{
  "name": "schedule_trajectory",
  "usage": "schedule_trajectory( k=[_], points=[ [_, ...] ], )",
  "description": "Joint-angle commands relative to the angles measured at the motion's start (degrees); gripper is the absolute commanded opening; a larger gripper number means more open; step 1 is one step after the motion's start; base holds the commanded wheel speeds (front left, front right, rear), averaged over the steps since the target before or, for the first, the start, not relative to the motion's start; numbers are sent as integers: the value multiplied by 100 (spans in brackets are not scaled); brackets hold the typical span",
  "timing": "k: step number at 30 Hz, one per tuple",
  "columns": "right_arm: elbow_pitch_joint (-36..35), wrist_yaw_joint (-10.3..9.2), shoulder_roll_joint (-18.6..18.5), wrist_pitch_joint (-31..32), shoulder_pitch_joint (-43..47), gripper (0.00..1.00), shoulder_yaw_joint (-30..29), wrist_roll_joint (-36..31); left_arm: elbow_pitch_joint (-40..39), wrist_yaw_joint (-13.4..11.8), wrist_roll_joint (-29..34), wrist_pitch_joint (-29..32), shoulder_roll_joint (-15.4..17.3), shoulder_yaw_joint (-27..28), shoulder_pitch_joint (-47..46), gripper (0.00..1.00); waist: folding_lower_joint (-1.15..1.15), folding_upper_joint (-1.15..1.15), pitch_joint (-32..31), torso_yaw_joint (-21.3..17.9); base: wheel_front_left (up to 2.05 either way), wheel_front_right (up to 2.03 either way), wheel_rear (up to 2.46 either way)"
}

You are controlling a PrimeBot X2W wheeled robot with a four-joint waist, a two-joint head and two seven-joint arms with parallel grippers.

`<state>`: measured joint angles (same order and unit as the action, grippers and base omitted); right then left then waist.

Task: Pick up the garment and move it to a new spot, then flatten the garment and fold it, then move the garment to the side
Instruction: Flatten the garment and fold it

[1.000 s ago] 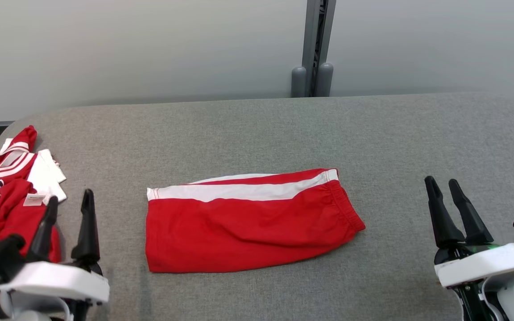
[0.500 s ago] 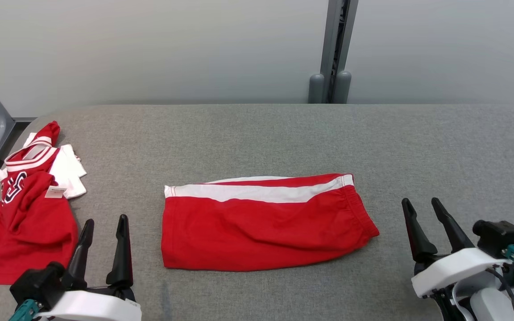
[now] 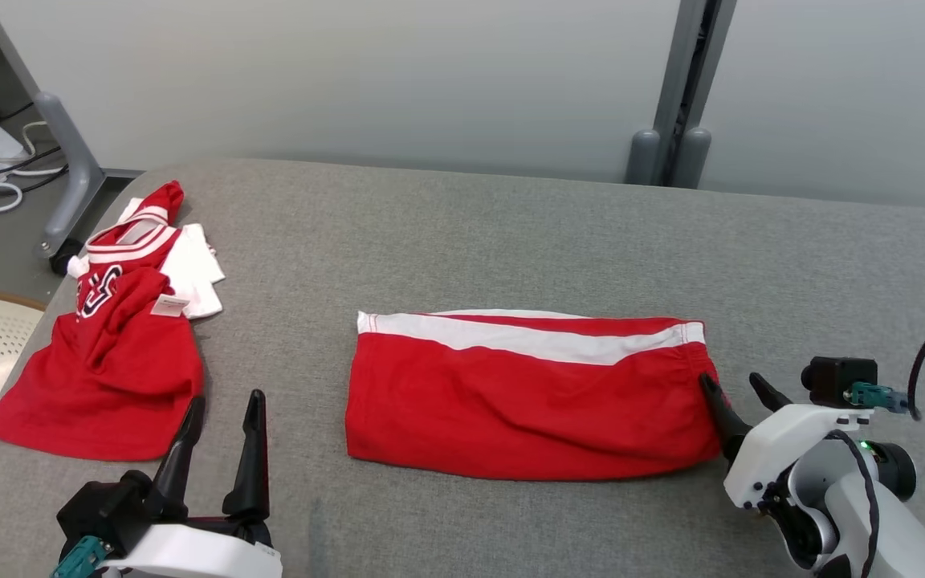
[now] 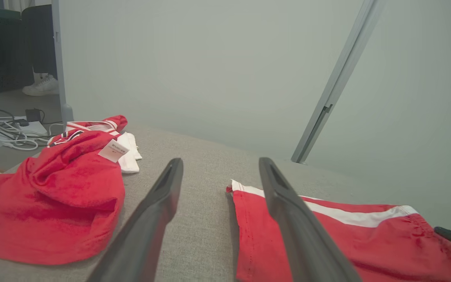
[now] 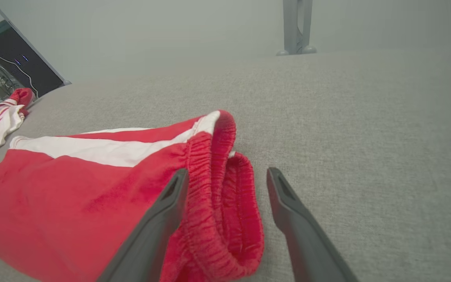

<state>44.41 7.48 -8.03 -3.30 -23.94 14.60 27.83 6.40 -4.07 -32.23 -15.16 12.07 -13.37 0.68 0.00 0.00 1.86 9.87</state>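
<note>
Shorts [image 3: 527, 401] are lying folded lengthwise in the middle of the table [image 3: 511, 233], white stripe along the far edge, so the folding is looking largely done. The work is seemingly moving toward either a second fold or the shift to the side.

Right gripper [image 3: 729, 379] is sitting released at the waistband [image 5: 225, 188] end. One finger is resting over the elastic and the other is hanging just beyond it above bare table, so nothing is being held. Left gripper [image 3: 226, 397] is likewise gaping, hovering near the leg-hem end but apart from it.

Closing the right fingers on the bunched elastic is probably what the next move is calling for, catching both layers so the fold is not opening. The left would likely be needing to reach the hem.

Jersey [image 3: 109, 361] is taking up the left end of the table, crowding that side; the right end is offering more room.
</note>
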Motion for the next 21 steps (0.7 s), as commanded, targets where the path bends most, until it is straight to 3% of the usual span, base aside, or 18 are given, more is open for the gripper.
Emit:
schedule_trajectory(
  k=[1, 14, 21],
  points=[
    [125, 3, -27, 71, -88, 100, -41, 23, 34, 30, 40, -12, 9, 27, -87, 100, 0, 0, 54, 86, 0, 0, 0],
    [1793, 2, 131, 1469, -958, 100, -517, 190, 228, 183, 147, -12, -91, 5, -256, 100, 0, 0, 234, 336, 0, 0, 0],
    [1871, 4, 319, 1841, -880, 100, -571, 666, 297, 197, 161, -12, -95, 31, -276, 100, 0, 0, 201, 396, 0, 0, 0]
  ],
)
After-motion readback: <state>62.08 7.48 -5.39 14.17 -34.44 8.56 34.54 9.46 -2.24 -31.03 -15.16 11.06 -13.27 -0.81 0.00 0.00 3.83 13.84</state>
